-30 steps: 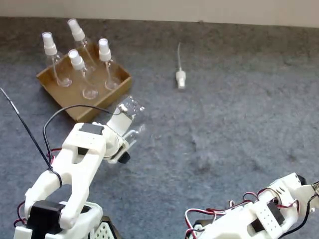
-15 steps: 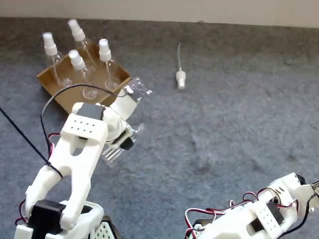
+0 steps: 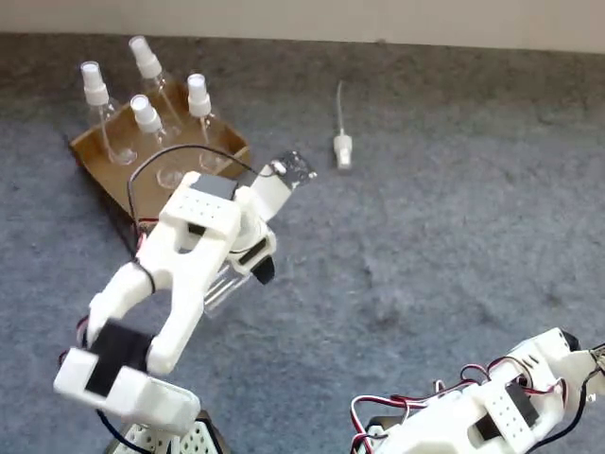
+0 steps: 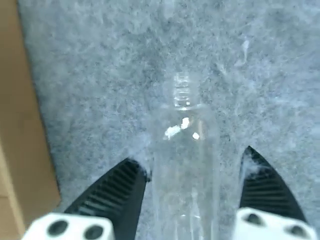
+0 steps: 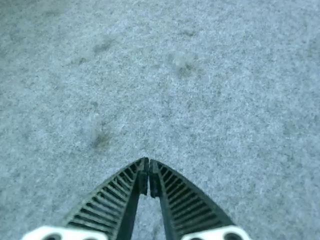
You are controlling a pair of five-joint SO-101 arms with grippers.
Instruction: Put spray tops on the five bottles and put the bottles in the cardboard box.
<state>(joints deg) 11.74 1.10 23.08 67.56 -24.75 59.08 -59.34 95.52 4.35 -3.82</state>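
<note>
— Bottle (image 4: 185,150) five, where is it?
— Between the fingers of the left tool (image 4: 190,156), uncapped, with its threaded neck pointing away from the wrist. It is just beside the box (image 3: 93,151), to the right of it and nearer.
— Is the bottle clamped?
— No. The fingers stand apart around it, one close against its side and the other with a clear gap. I cannot tell whether it rests on the tabletop (image 3: 454,236) or hangs just above it.
— And the rest?
— Four capped bottles (image 3: 148,115) stand upright in the box at the far left. One loose spray top (image 3: 342,149) lies on the tabletop to the right of the box, with its tube pointing to the far side.
— The right tool (image 5: 149,162)?
— Its fingers are pressed together on nothing, low over bare grey tabletop. The right arm (image 3: 492,411) sits folded at the near right corner, well apart from everything.
</note>
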